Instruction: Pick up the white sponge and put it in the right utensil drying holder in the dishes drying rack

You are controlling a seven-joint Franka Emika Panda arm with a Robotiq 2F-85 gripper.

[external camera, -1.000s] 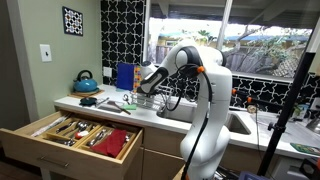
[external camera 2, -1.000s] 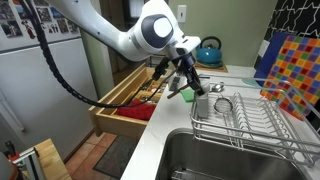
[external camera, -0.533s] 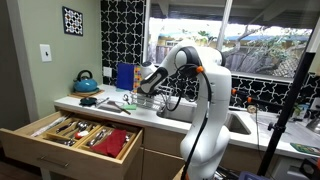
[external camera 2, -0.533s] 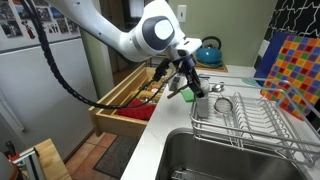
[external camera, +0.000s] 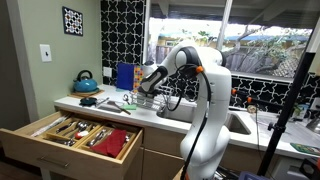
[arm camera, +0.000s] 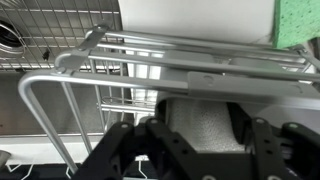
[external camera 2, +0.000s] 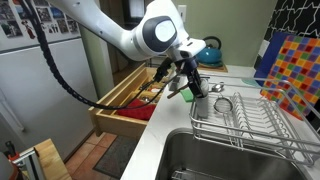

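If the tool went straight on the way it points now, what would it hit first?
Probably the grey wires of the dishes drying rack, seen just beyond the white sponge between the tool's fingers in the wrist view. Depth is unclear, so it may pass between wires.

The white arm [external camera: 203, 95] stands upright, bends at the shoulder and reaches sideways over the counter [external camera 2: 163, 128]. In an exterior view its round wrist [external camera 2: 160, 35] points the claw [external camera 2: 188, 84] steeply down, toward the dishes drying rack. The black fingers [arm camera: 125, 150] are parted around the white sponge [arm camera: 200, 125].
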